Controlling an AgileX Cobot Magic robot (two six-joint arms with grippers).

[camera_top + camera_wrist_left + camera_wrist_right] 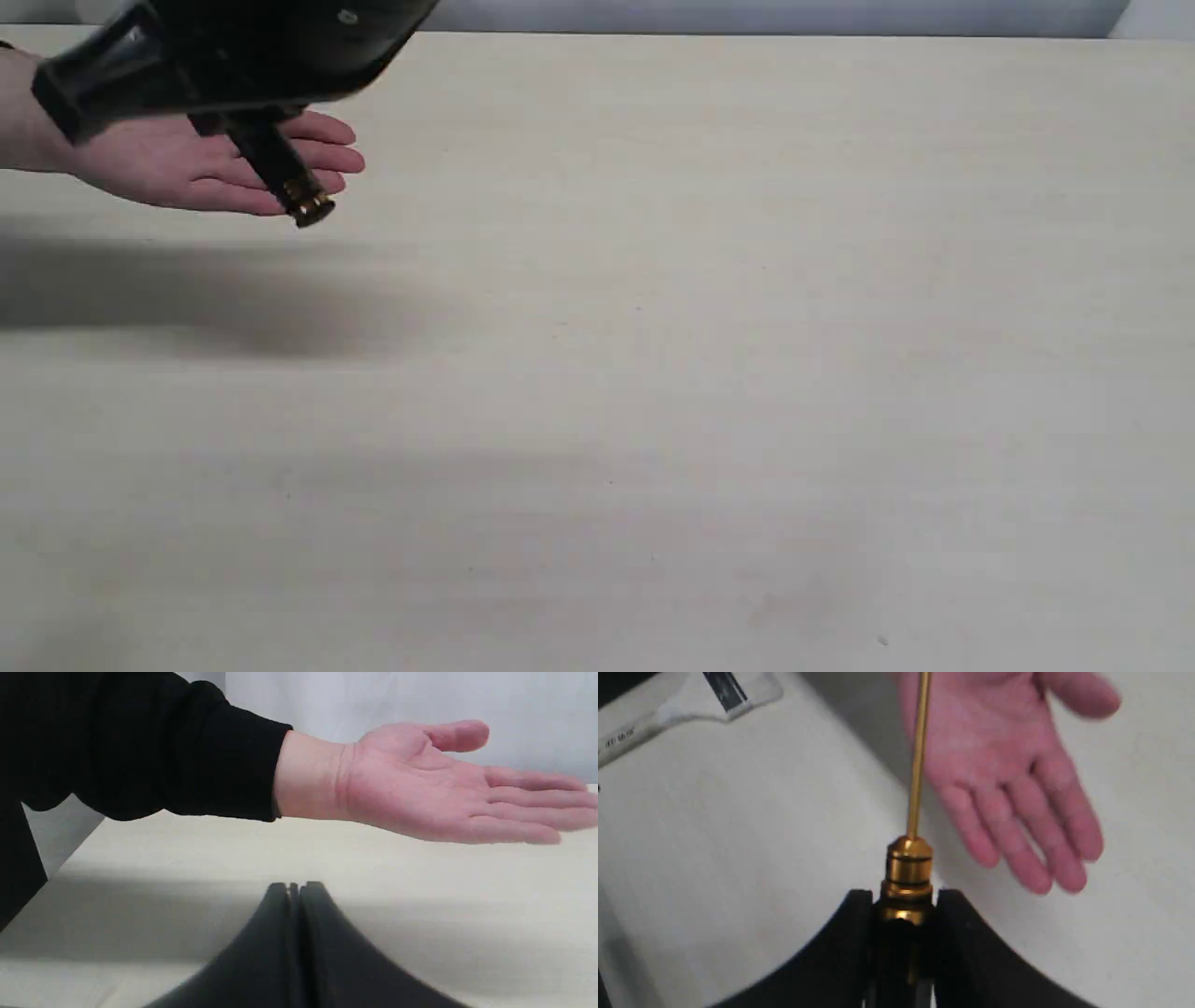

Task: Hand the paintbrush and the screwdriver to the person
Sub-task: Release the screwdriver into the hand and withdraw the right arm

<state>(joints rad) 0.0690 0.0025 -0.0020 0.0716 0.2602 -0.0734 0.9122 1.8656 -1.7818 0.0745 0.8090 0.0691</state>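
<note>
My right gripper (903, 896) is shut on the screwdriver (909, 863), pinching it just behind the gold collar. Its thin shaft points out over the person's open palm (994, 742). In the exterior view the black handle with its gold end ring (285, 173) hangs tilted from the gripper (247, 117), in front of the person's hand (177, 168) at the far left. The paintbrush (668, 714) lies flat on the table beyond the screwdriver, only partly in the right wrist view. My left gripper (295, 887) is shut and empty, well above the table, short of the hand (420, 788).
The pale wooden table (653, 373) fills the exterior view, with a light wall along its far edge. The person's black sleeve (140, 742) reaches in beside the left gripper. The arm's shadow (205, 299) falls on the table under the hand.
</note>
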